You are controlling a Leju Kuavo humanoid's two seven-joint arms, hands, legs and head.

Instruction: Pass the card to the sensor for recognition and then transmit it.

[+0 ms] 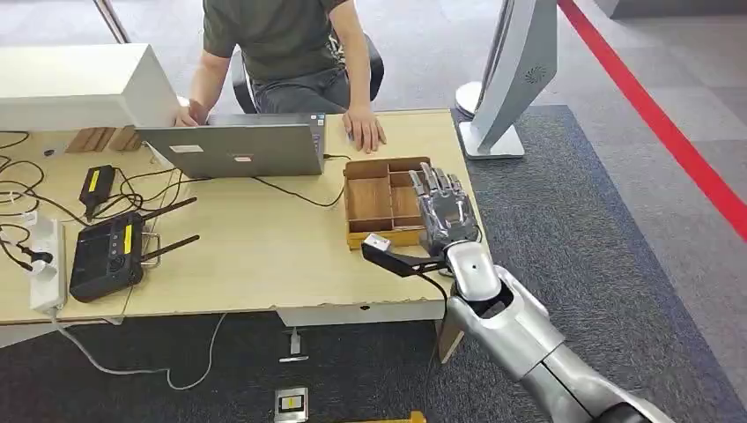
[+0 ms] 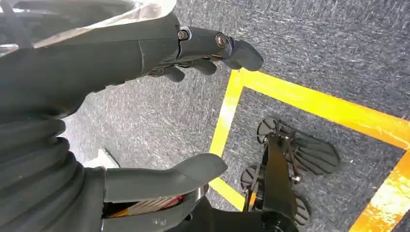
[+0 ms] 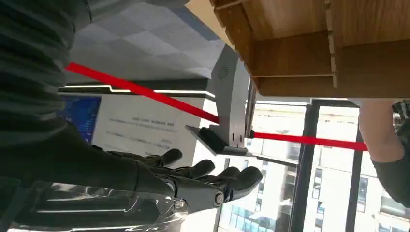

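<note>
In the head view the right robot hand (image 1: 445,211) sat right of centre of the frame, fingers spread and straight, holding nothing, raised over the right edge of a wooden tray (image 1: 374,198) w/ several compartments. The tray lay near the right end of the light wood counter (image 1: 264,256). No card could be made out in the tray or on the counter; the compartments looked bare as far as the pic showed. In the right wrist view the same robot hand (image 3: 193,181) filled the lower left, fingers apart, w/ the tray's underside-looking corner (image 3: 300,53) at upper right. The left robot hand (image 2: 145,116) in the left wrist view hung over dark carpet (image 2: 314,38) w/ yellow tape lines (image 2: 309,104), thumb and fingers apart, nothing btwn them. At top centre of the head view a person (image 1: 282,44) sat behind a grey laptop (image 1: 238,145), one hand (image 1: 364,128) flat on the counter just above the tray. Lower left of the counter: a black controller w/ antennas (image 1: 110,251) and a white power strip (image 1: 48,264). A white stand (image 1: 515,70) stood at upper right on the floor.
</note>
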